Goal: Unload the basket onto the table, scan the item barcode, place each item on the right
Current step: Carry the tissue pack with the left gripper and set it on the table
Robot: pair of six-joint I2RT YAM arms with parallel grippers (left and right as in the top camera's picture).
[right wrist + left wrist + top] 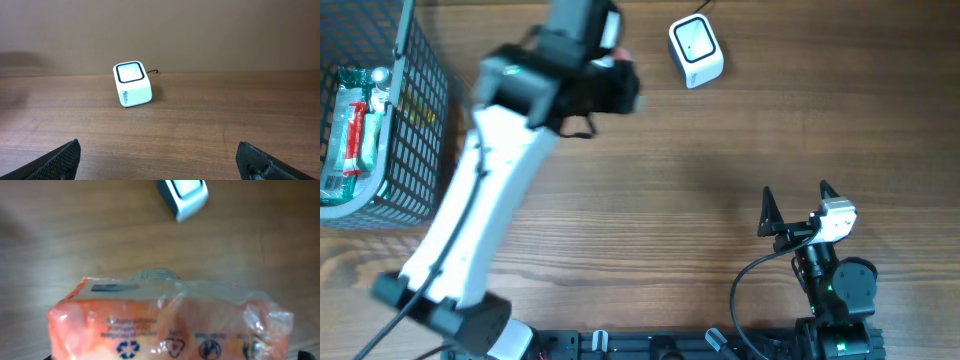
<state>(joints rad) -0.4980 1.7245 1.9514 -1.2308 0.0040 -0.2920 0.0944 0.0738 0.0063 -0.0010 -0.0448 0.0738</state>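
Orange soft packet in clear crinkly film (170,325) sits crosswise in my left pincer (608,88), held over the brown wooden tabletop (720,140) with the jaws part-closed on its sides. It looks light, squashy and slick, so I judge a gentle hold across the fuller middle, clear of the dark printed label, is best. Ahead of that pincer, slightly right, stands the white cube scanner (182,197). My right pincer (797,197) rests wide and empty.

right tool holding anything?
No: the right tool stands wide open, with only bare table between its fingers.
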